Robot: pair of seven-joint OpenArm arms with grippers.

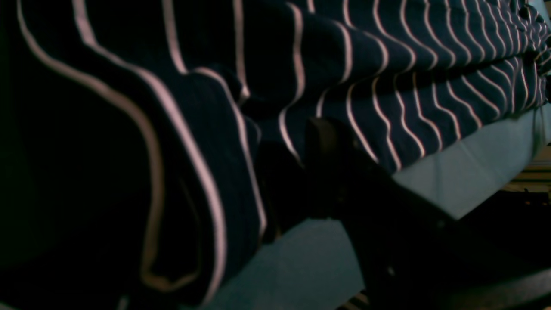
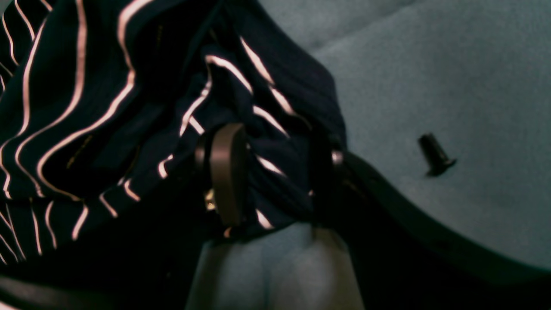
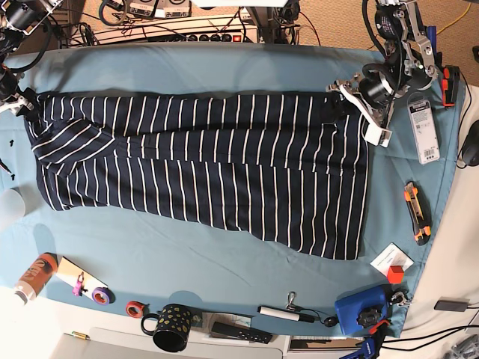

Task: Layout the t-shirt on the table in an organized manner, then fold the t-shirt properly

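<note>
The t-shirt (image 3: 209, 164), navy with thin white stripes, lies stretched sideways across the teal table (image 3: 224, 67). In the base view my left gripper (image 3: 338, 101) sits on the shirt's upper right corner and my right gripper (image 3: 26, 105) on its upper left corner. In the right wrist view, bunched t-shirt (image 2: 86, 107) fills the gap between the two fingers (image 2: 226, 172) of the right gripper (image 2: 277, 172), which is part open around it. In the left wrist view, the t-shirt (image 1: 387, 64) drapes over one dark finger (image 1: 331, 146); the other finger is hidden under the cloth.
A small black peg (image 2: 434, 155) lies on the table cloth near the right gripper. A utility knife (image 3: 417, 213) and a red block on white card (image 3: 393, 262) lie at the right edge. Along the front stand a dotted mug (image 3: 171, 327), tape rolls (image 3: 101, 294), a marker (image 3: 284, 313) and a blue box (image 3: 359, 310).
</note>
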